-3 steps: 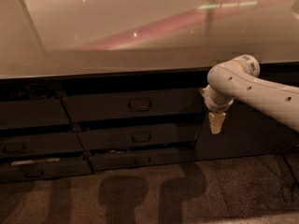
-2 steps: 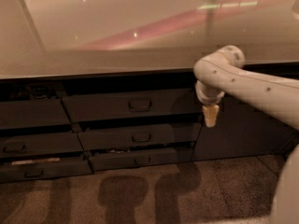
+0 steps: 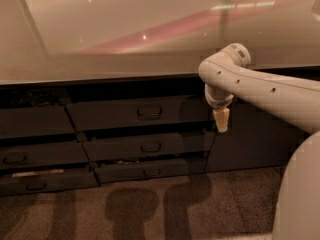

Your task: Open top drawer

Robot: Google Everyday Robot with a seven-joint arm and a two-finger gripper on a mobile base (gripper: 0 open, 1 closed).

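The top drawer [image 3: 110, 115] is the widest dark grey front under the countertop, with a small bar handle [image 3: 149, 112] at its centre. Its front looks about level with the fronts around it. My gripper [image 3: 221, 120] hangs pointing down from the white arm [image 3: 260, 89], which reaches in from the right. The gripper is just right of the drawer's right end, well right of the handle and slightly lower. It holds nothing that I can see.
Two narrower dark drawers [image 3: 150, 147] [image 3: 148, 172] sit below the top drawer, slightly ajar. More drawers [image 3: 30, 156] stand at the left. A dark cabinet door [image 3: 260, 134] is at the right. A pale glossy countertop [image 3: 125, 29] overhangs all. Brown carpet [image 3: 150, 209] lies below.
The arm has swung left and the gripper moved left with it, staying near the top drawer's right end. More of the arm fills the lower right. The drawers have not moved.
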